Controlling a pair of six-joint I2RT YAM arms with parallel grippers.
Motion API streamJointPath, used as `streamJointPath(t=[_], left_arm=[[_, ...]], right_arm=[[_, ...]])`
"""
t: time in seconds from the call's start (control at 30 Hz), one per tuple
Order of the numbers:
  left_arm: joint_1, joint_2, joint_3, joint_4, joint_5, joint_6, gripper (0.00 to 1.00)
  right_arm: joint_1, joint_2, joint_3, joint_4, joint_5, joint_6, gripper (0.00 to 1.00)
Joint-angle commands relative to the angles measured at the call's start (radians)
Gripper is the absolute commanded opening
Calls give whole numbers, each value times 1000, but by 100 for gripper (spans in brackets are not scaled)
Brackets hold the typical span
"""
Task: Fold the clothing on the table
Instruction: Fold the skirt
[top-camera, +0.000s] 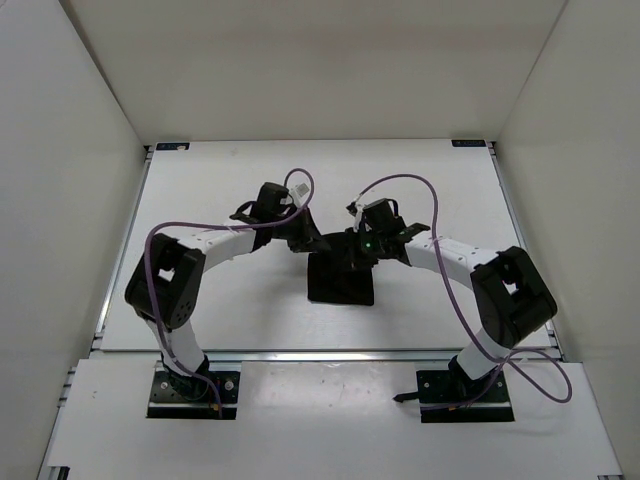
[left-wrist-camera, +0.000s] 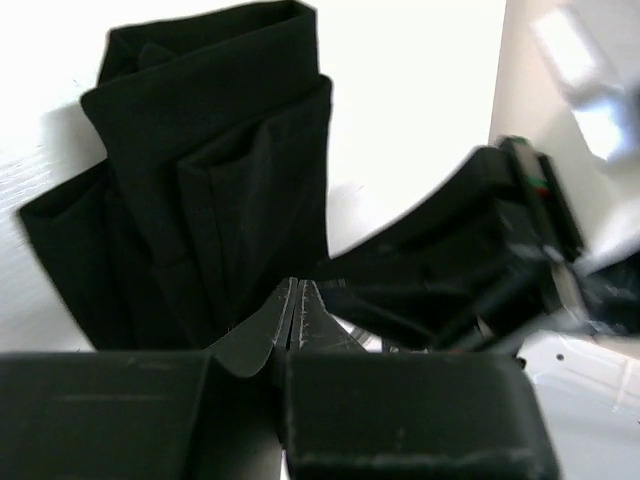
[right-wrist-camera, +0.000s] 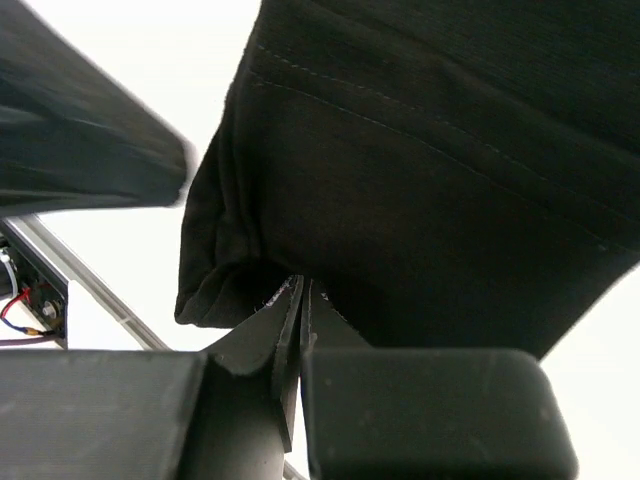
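so the black clothing (top-camera: 340, 282) is lying about the middle of the table (top-camera: 220, 180), between the two arms, as a narrow stack with a few layers and pleats showing. It's soft, light stuff with no stiffness at all, so I'd expect it to droop and slide off its own layers the second one edge gets lifted. Best bet is pinching at the stitched hem or a corner, where the cloth is doubled and gives something to bite. Taking two corners at once should stop it sagging in the middle.

Right gripper (right-wrist-camera: 301, 292) has its fingers squeezed together on the cloth about its middle. Left gripper (left-wrist-camera: 299, 292) is closed up tight right at the cloth's edge, but it's black on black there, so I can't tell if there's any fabric in it.

What's in the way: mostly each other (the two grippers sit just beside one another over the cloth). The purple cables (top-camera: 165, 235) loop over the arms, apart from the cloth, and the side walls (top-camera: 80, 150) are nowhere near
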Motion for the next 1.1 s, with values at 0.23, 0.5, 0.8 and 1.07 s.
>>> streamJointPath(t=[0.23, 0.5, 0.8, 1.07], left_arm=[[-46, 112, 3, 16, -108, 0, 0], [-44, 198, 17, -1, -137, 28, 0], [-21, 197, 29, -30, -122, 61, 0], [36, 41, 124, -159, -103, 158, 33]], right_arm=[[74, 51, 17, 70, -11, 31, 0], [162, 45, -9, 108, -25, 97, 0], [165, -8, 2, 37, 17, 103, 0], [-86, -243, 163, -227, 107, -4, 29]])
